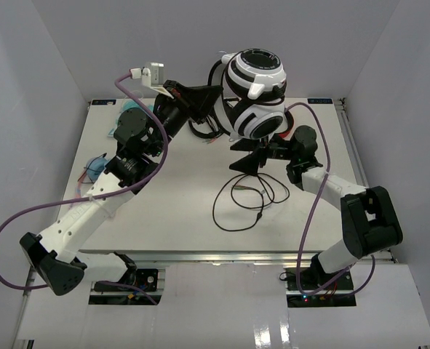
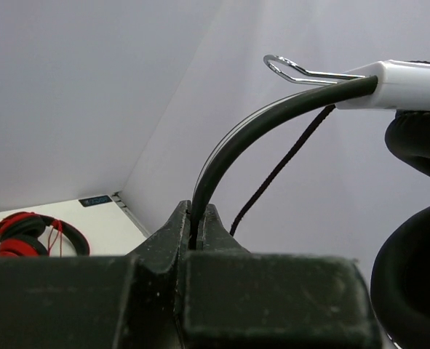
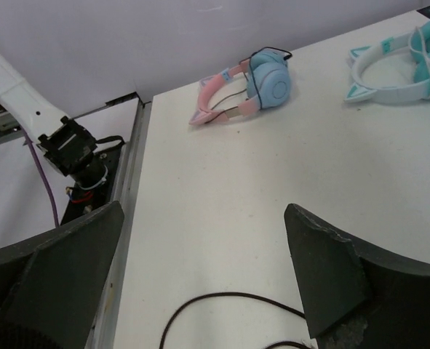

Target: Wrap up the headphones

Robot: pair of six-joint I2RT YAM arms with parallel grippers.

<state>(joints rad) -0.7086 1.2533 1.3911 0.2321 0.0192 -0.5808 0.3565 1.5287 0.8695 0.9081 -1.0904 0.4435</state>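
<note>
The white headphones with black cushions are held high above the table's far middle. My left gripper is shut on their black headband, which runs up from between the jaws to a white slider. Black ear cushions fill the right of the left wrist view. The thin black cable hangs down and lies in loose loops on the table. My right gripper is open and empty, low under the cups, with a cable loop on the table just below its fingers.
Red-and-black headphones lie by the far table edge. Pink-and-blue headphones and teal-and-white cat-ear headphones lie at the table's left side. Dark headphones lie behind the lifted pair. Grey walls enclose the table.
</note>
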